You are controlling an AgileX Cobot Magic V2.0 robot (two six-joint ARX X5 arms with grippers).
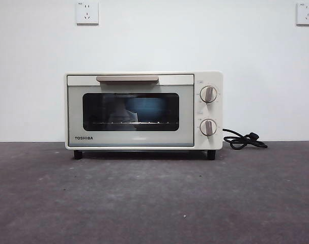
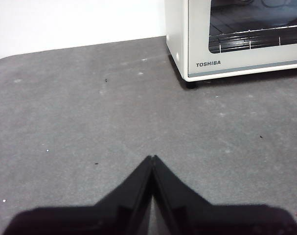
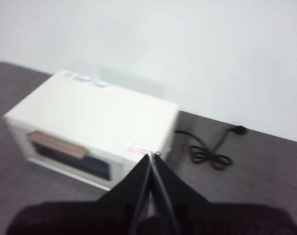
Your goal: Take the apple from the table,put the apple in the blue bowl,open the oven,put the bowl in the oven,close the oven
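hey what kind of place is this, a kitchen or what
Probably a lab test bench rather than a kitchen: one oven alone on a bare grey table, a blank white wall with sockets, its cord coiled unplugged.

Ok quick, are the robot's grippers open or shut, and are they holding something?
Left gripper: shut, holding nothing.
Right gripper: shut, holding nothing.

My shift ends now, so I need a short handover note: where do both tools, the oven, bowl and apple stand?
Left tool: shut, empty, low over the table in front of the oven.
Right tool: shut, empty, high above the oven.
Oven door shut. A blue bowl shows on the rack through the glass; the apple is not visible from here.
Done, as far as it shows: bowl inside, door closed.
Left: only confirm the apple is in the bowl.
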